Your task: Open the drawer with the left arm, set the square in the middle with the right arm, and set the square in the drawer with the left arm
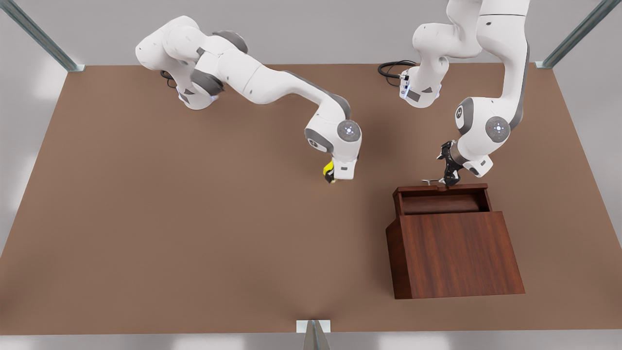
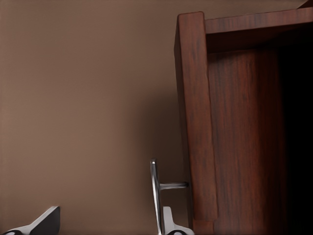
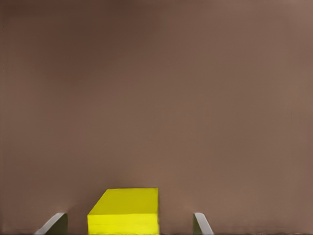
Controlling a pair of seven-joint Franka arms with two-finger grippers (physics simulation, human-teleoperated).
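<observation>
The square (image 1: 328, 169) is a small yellow cube resting on the brown tabletop near the middle (image 1: 272, 204). My right gripper (image 1: 332, 176) is lowered over it and stands open. In the right wrist view the square (image 3: 124, 208) lies between the two fingers, with a gap on each side. The drawer (image 1: 440, 188) is pulled out of the flat-topped wooden box (image 1: 457, 253). My left gripper (image 1: 449, 179) is open at the drawer's far end. Its silver handle (image 2: 154, 191) stands out from the drawer front (image 2: 195, 107), close to one finger (image 2: 168, 223).
The wooden box takes up the table's near part on the front view's right. Black cables (image 1: 391, 68) lie at the far edge by the arm bases. Metal frame posts (image 1: 313, 333) stand at the table's edges. Bare tabletop stretches across the front view's left.
</observation>
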